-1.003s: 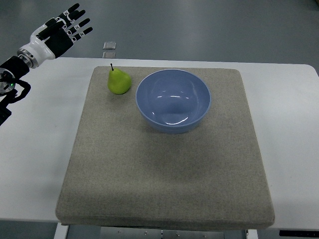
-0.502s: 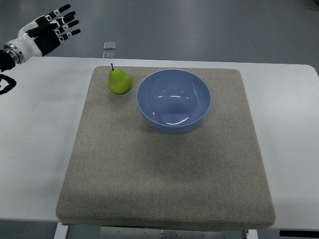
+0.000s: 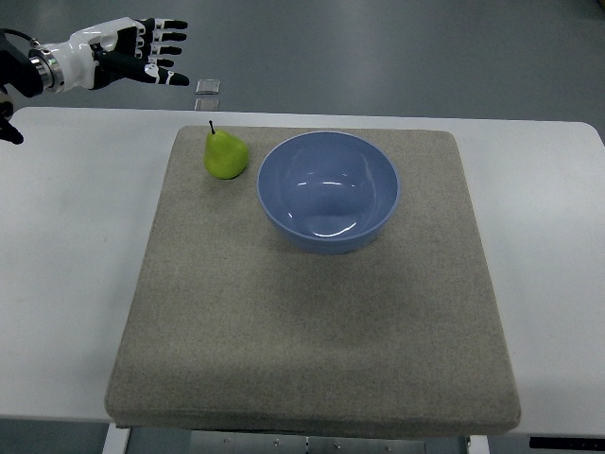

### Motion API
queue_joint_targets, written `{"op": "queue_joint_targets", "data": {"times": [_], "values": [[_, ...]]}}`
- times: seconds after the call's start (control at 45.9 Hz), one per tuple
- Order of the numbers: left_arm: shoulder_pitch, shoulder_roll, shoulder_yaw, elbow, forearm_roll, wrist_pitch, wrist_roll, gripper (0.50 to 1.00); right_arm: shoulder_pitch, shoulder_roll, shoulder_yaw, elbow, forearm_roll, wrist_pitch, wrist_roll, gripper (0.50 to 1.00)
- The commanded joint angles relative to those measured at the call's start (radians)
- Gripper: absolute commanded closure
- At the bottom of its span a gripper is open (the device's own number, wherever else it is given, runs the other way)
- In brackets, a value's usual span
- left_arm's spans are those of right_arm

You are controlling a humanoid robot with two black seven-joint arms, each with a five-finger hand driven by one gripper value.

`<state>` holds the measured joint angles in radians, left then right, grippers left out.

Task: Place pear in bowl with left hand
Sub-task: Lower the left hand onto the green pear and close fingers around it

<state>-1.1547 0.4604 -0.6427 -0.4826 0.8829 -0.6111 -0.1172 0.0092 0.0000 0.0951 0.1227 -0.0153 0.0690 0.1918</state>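
While the pear (image 3: 226, 156) sits on the mat (image 3: 312, 312) just beside the blue bowl (image 3: 328, 189), the left hand (image 3: 128, 59) hovers up top-left, fingers spread, holding nothing.

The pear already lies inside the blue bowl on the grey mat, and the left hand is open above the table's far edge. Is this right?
Not quite. The top view shows the pear standing on the grey mat beside the blue bowl, which is empty. The left hand is indeed open.

Green pear (image 3: 226, 156), blue bowl (image 3: 328, 191), grey-beige mat (image 3: 312, 322), white table (image 3: 66, 274), black/white left hand (image 3: 132, 59).
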Motion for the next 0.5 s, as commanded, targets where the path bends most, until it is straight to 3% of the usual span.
{"op": "queue_joint_targets", "data": {"times": [0.0,0.327,0.48], "values": [[-0.019,0.0,0.0,-0.031,0.111,0.0,0.001,0.506,0.0,0.0,0.0,0.0,0.0,0.0,0.0,0.574],[-0.034,-0.022,0.005,-0.163,0.551,0.0,-0.001,0.508,0.0,0.0,0.0,0.0,0.0,0.0,0.0,0.574],[-0.023,-0.058,0.06,-0.175,0.597,0.0,-0.001,0.506,0.0,0.0,0.0,0.0,0.0,0.0,0.0,0.574]]}}
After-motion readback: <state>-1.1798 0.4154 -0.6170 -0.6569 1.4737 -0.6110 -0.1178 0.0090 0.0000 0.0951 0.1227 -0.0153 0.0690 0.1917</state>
